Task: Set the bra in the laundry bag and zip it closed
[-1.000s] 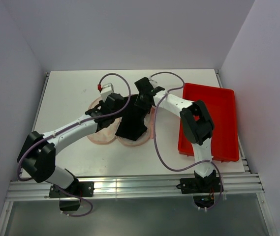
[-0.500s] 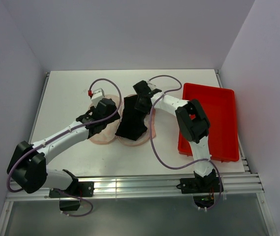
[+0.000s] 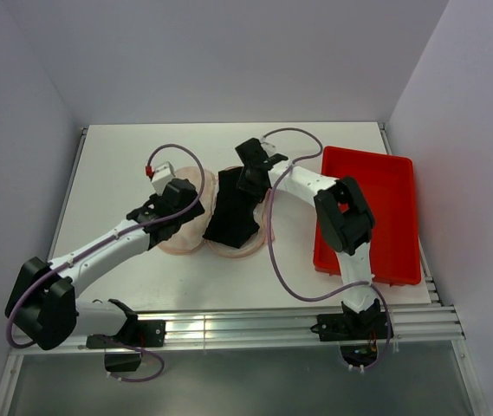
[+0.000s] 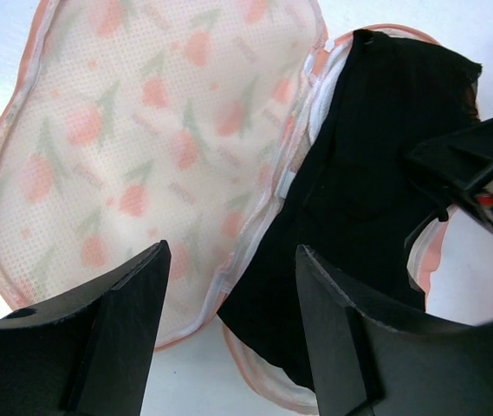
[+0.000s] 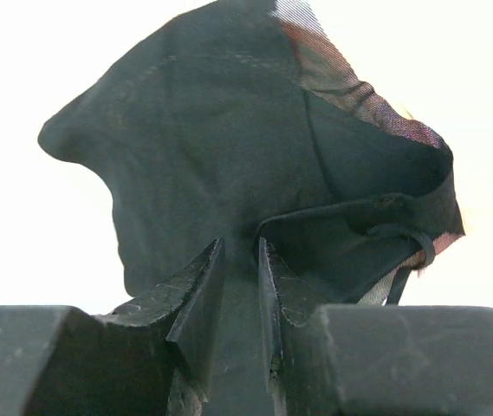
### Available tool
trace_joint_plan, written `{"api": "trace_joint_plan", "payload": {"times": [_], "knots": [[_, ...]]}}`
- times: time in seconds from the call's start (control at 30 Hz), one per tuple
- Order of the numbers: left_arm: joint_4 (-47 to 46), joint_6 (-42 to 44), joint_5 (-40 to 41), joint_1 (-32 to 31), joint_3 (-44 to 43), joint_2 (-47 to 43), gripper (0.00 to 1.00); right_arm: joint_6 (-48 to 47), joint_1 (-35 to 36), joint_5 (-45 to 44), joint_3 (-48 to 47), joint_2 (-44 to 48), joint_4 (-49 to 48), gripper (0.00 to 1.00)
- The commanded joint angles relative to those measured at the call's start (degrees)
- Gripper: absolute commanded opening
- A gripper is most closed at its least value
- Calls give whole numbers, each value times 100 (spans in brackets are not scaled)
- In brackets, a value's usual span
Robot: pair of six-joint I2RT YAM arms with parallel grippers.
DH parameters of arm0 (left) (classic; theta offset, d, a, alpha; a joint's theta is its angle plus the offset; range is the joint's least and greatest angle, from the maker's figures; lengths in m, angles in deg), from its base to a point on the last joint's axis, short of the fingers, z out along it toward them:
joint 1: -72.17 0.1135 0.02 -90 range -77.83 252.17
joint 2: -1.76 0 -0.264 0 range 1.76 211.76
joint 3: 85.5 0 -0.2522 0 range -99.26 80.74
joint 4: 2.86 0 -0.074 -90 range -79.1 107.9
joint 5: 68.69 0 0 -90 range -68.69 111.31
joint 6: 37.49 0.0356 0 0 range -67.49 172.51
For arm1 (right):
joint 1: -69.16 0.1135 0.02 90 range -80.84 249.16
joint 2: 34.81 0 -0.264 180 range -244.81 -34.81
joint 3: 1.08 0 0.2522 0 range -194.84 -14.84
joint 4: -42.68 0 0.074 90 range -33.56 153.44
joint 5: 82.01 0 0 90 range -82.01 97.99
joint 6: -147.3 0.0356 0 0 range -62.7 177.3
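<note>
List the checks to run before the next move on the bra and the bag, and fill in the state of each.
1. Right claw gripping the bra: not ok, jaws opening just over black fabric.
2. Left claw free: ok, open and holding nothing, above the laundry bag.
3. Bag open: ok, both lobes spread flat.
4. Bra over a lobe: ok, it is on the one on the right arm's side.
5. Bra fully inside the rim: cannot tell.
6. Bag zipped shut: not ok.

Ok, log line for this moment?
right gripper opening at bra | left gripper open above laundry bag | bra on right lobe | laundry bag open
</note>
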Motion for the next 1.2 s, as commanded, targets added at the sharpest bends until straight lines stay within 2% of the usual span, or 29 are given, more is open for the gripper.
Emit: {"api": "trace_joint_plan", "payload": {"times": [0.0, 0.3, 0.43, 0.63, 0.77, 0.9, 1.17], "knots": [[47, -151, 185, 52, 78, -207, 67, -121, 41, -104, -12, 535, -16, 30], [231, -607, 237, 527, 491, -559, 72, -200, 41, -60, -21, 711, 55, 31], [723, -880, 404, 799, 693, -779, 73, -279, 41, -34, 93, 956, 72, 31], [944, -1416, 580, 1203, 1141, -1192, 75, -402, 41, 27, 383, 1562, 11, 31], [226, -856, 203, 1721, 1020, -667, 74, -455, 32, 36, 559, 1756, -16, 31], [-267, -117, 132, 1915, 572, -77, 74, -543, -12, 27, 804, 1897, -25, 31], [-655, 1123, -738, 2636, -685, 1320, 65, -604, -266, 194, 1657, 2670, -349, 30]]}}
